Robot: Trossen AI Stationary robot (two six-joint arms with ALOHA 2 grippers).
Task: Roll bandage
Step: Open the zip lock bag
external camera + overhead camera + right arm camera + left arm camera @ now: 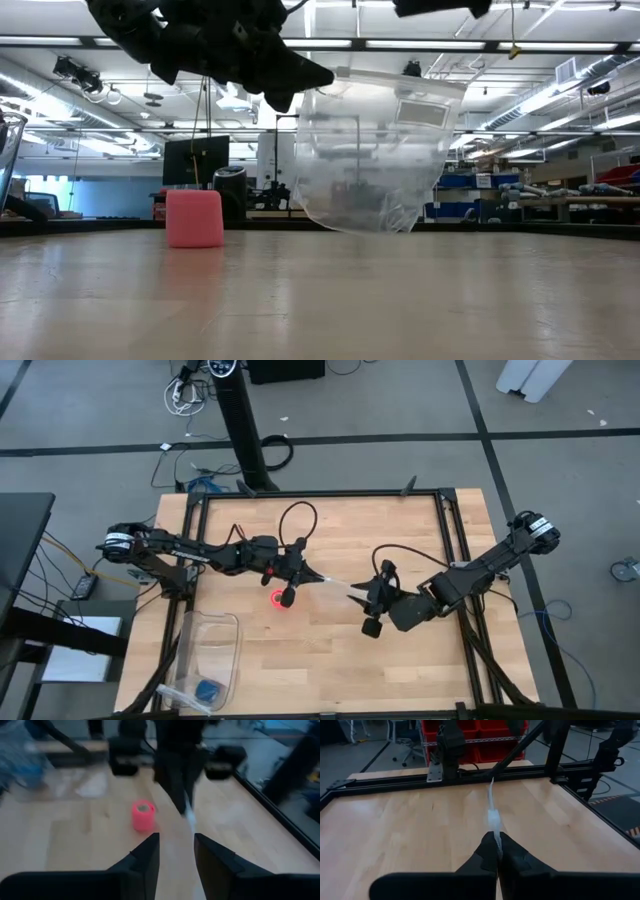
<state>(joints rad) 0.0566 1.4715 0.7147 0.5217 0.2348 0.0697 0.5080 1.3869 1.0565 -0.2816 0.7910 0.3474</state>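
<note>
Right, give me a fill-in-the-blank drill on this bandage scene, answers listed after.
1. The pink bandage stands on the table as a compact ____.
2. The left end effector is ____ on a pale translucent strip.
3. The right end effector faces the bandage with its fingers ____.
4. The clear plastic bin holds a small object coloured ____.

Missing words: roll; shut; open; blue

bandage [279, 600] on table [330, 660], near left gripper
</note>
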